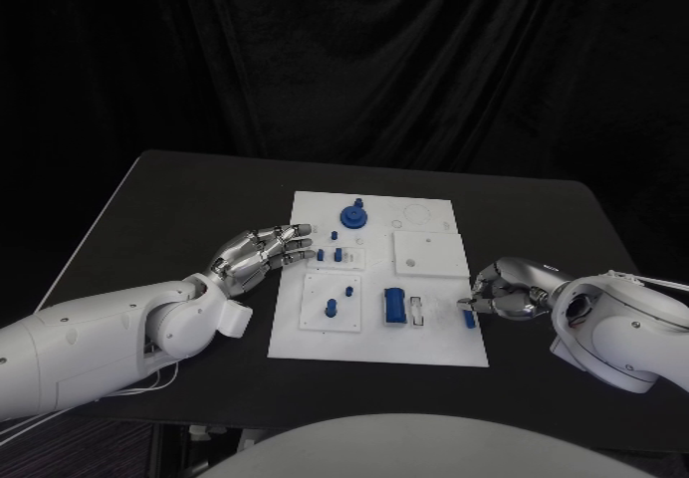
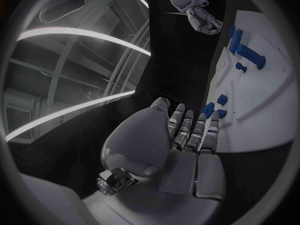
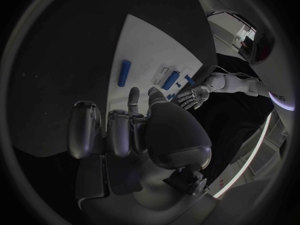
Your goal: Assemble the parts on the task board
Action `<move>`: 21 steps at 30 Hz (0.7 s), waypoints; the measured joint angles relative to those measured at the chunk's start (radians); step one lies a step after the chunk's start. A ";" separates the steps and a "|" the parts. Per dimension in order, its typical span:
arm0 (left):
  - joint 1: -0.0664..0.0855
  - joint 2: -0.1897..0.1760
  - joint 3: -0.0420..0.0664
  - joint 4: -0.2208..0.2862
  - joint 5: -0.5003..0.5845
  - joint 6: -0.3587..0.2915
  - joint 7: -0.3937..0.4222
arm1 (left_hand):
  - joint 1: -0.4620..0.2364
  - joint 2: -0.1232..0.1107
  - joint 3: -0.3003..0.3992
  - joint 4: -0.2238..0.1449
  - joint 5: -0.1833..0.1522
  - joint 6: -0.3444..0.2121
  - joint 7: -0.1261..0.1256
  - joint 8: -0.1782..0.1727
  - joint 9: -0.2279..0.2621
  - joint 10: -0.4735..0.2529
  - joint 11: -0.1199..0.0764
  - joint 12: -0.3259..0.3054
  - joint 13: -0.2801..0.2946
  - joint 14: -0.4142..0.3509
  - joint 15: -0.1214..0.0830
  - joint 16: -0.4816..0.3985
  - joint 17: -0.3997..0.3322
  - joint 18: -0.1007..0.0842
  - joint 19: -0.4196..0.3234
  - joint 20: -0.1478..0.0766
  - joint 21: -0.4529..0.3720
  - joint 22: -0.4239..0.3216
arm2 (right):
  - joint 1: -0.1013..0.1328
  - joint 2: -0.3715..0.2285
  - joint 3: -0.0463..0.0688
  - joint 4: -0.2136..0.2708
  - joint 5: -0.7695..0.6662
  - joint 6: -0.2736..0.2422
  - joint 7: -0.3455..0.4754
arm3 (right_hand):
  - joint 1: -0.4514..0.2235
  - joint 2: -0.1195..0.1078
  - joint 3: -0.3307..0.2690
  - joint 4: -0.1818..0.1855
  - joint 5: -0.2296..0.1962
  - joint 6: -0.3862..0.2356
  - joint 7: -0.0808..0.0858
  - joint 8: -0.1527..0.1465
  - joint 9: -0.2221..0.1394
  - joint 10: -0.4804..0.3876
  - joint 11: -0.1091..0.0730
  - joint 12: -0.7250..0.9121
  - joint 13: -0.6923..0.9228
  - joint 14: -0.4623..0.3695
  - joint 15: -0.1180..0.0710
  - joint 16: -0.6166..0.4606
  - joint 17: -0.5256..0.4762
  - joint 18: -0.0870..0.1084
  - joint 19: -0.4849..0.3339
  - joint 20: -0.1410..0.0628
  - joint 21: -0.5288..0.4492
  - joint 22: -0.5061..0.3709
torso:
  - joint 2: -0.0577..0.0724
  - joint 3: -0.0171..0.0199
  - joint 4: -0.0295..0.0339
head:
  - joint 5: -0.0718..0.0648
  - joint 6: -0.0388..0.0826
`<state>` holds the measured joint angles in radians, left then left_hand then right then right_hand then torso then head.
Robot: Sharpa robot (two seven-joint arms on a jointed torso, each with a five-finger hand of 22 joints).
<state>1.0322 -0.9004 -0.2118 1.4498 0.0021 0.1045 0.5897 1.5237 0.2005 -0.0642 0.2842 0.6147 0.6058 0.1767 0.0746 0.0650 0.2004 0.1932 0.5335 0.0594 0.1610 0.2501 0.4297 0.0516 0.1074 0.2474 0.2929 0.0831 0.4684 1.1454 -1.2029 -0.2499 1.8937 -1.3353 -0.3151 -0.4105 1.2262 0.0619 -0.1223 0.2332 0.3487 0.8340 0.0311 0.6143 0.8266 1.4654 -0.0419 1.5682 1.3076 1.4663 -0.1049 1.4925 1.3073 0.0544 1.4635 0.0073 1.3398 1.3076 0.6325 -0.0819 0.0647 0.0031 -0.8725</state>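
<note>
I see my left hand [image 1: 263, 252] hovering at the left edge of the flat white plastic task board [image 1: 324, 339], fingers extended and holding nothing. My right hand [image 1: 498, 292] sits at the board's right edge just beside a small blue bar-shaped part [image 1: 470, 318]; whether it pinches it, I cannot tell.

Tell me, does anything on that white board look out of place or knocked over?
One thing stands out: a small blue piece lies at the white board's right edge, apart from the others, by the right hand's fingertips. Whether the hand touches it, I cannot tell. Nothing looks spilled or broken.
</note>
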 measured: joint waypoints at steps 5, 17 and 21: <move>0.000 0.001 0.000 -0.001 0.000 0.000 -0.001 | 0.000 0.000 0.000 0.000 0.000 0.000 0.000 0.000 0.000 0.000 0.000 0.000 0.000 0.000 0.000 0.000 0.000 0.000 0.000 0.000 0.000 0.000 | -0.006 0.002 0.000 -0.022 -0.069 0.003 -0.045 | 0.048 -0.009 0.023 0.006 0.157 0.000 0.000 -0.033 -0.033 0.000 0.000 0.000 0.000 -0.002 0.002 0.000 0.000 0.000 0.002 0.002 -0.004 0.000 | 0.000 -0.0001 0.0000 | -0.004 0.000; 0.000 0.004 0.000 -0.005 0.000 0.000 -0.004 | 0.000 0.000 0.000 0.000 0.000 0.000 0.000 0.000 0.000 0.000 0.000 0.000 0.000 0.000 0.000 0.000 0.000 0.000 0.000 0.000 0.000 0.000 | -0.017 0.021 0.000 -0.038 -0.156 0.046 -0.119 | 0.023 -0.033 0.055 0.052 0.203 -0.007 0.007 -0.022 -0.026 0.003 0.003 0.000 0.000 0.001 0.006 -0.005 0.000 0.000 0.004 0.004 -0.017 0.000 | 0.000 0.0000 0.0000 | -0.008 0.000; 0.000 0.004 0.000 -0.007 0.000 0.000 -0.005 | 0.000 0.000 0.000 0.000 0.000 0.000 0.000 0.000 0.000 0.000 0.000 0.000 0.000 0.000 0.000 0.000 0.000 0.000 0.000 0.000 0.000 0.000 | -0.022 0.030 0.000 -0.038 -0.167 0.057 -0.130 | 0.010 -0.027 0.055 0.052 0.165 -0.010 0.010 -0.022 -0.026 0.000 0.007 0.000 0.000 0.001 0.006 -0.005 0.000 0.000 0.004 0.004 -0.017 0.000 | 0.000 0.0000 0.0000 | -0.008 0.000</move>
<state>1.0322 -0.8960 -0.2118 1.4429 0.0021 0.1049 0.5850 1.5237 0.2005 -0.0643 0.2841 0.6148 0.6059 0.1767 0.0745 0.0648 0.2003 0.1931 0.5334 0.0592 0.1611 0.2501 0.4297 0.0516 0.1073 0.2474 0.2929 0.0831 0.4685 1.1235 -1.1726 -0.2500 1.8558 -1.5025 -0.2583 -0.5409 1.2358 0.0348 -0.0673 0.2856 0.5142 0.8236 0.0415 0.5927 0.8003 1.4651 -0.0351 1.5681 1.3074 1.4676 -0.0990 1.4871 1.3073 0.0544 1.4671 0.0108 1.3229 1.3075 0.6327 -0.0819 0.0647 -0.0046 -0.8725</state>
